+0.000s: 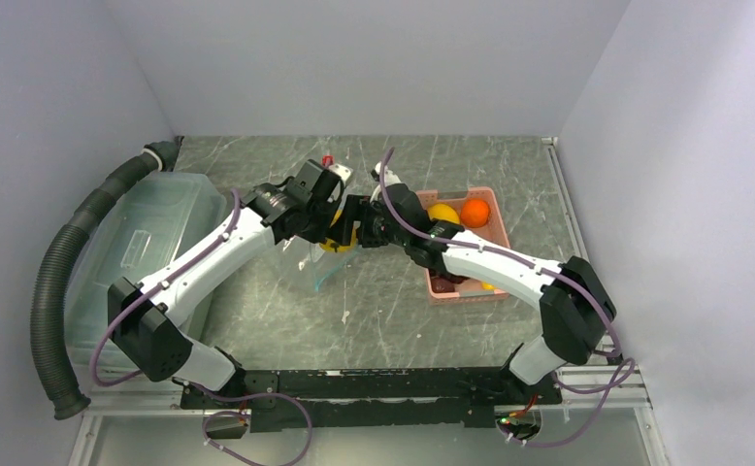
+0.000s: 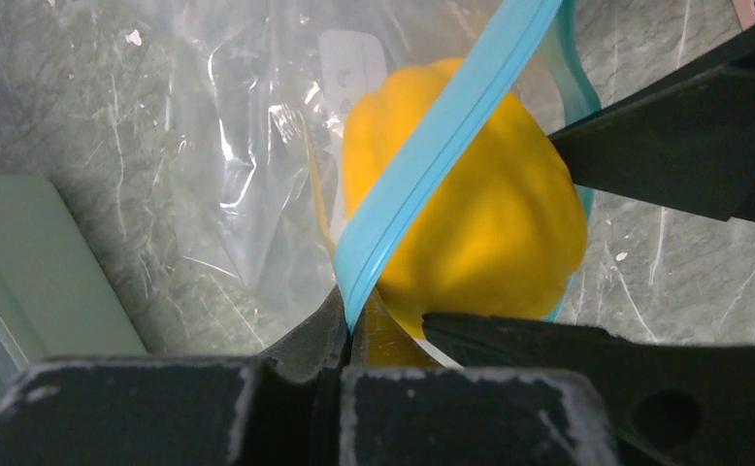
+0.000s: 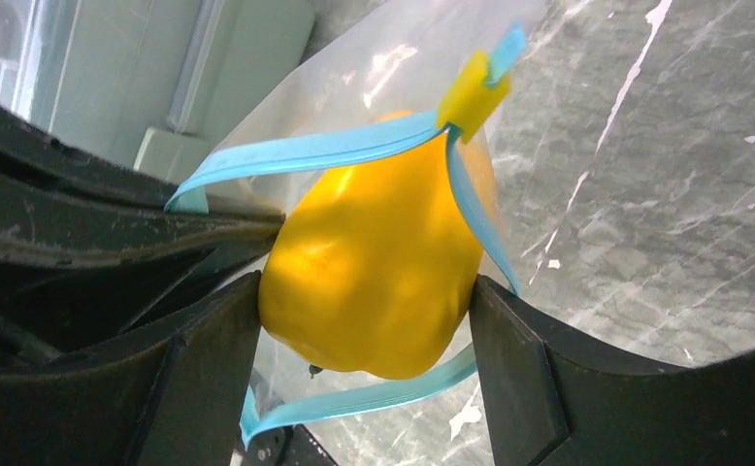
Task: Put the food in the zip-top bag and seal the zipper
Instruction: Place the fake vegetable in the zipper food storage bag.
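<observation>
While the left jaws are pinched shut on the zipper (image 2: 432,146) of the zip-top bag (image 2: 228,165), the right jaws clamp the yellow bell pepper (image 3: 374,272) in the bag's open mouth, over the middle of the surface (image 1: 383,311). To the right, the lemon (image 1: 442,211) and orange ball (image 1: 475,213) sit in the pink basket (image 1: 461,192).

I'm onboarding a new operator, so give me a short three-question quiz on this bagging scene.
1. True or false: the right arm's jaws are shut on the yellow bell pepper.
2. What do the left arm's jaws pinch? A) black hose B) the bag's teal zipper strip C) translucent bin
3. Where does the orange ball lie?
Key: 1 true; 2 B; 3 in the pink basket.
</observation>
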`<state>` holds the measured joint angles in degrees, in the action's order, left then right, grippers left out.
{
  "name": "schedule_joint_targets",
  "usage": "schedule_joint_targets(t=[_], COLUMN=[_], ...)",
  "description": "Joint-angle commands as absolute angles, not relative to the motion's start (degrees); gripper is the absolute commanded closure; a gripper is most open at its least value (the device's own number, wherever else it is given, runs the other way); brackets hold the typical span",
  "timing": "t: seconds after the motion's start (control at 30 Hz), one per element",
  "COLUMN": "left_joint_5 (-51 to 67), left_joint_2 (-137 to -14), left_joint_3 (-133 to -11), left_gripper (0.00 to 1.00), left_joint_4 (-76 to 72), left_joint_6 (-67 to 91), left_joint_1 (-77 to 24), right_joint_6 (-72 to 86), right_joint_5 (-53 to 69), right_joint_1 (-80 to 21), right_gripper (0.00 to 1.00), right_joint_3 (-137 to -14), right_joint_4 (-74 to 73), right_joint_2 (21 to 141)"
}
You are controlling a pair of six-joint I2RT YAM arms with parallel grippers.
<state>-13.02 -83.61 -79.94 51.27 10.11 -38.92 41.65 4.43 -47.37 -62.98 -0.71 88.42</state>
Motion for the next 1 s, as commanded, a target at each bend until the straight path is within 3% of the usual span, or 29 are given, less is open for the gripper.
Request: schedule_joint_targets(t=[0.0,0.17,0.57,0.97], left_joint_5=[-12.0,-11.8,-12.4,-13.1], left_joint_2=[-81.6,-81.8,-81.7,-81.7], left_joint_3=[-80.5,-80.6,-80.5,-80.4], left_gripper=[1.00,1.00,1.00,1.00], left_joint_4=[50.0,50.1,50.0,50.1], left_joint_6=[9.3,9.3,9.6,9.6], left_joint_1=[-38.9,-38.9,-38.9,-38.9], right_joint_6=[43.6,43.9,42.8,41.8], right_joint_5=[1.0,-2.1,-2.8,-3.8], right_joint_1=[-47.8,-48.0,-48.3,-48.5], right_gripper=[0.68,0.44,0.15,0.12], right_joint_3=[-67.2,-67.9,-69.1,-66.4], right_joint_4=[2.1,1.0,-1.4,-3.1], right_joint_2=[88.9,88.4,87.2,83.3])
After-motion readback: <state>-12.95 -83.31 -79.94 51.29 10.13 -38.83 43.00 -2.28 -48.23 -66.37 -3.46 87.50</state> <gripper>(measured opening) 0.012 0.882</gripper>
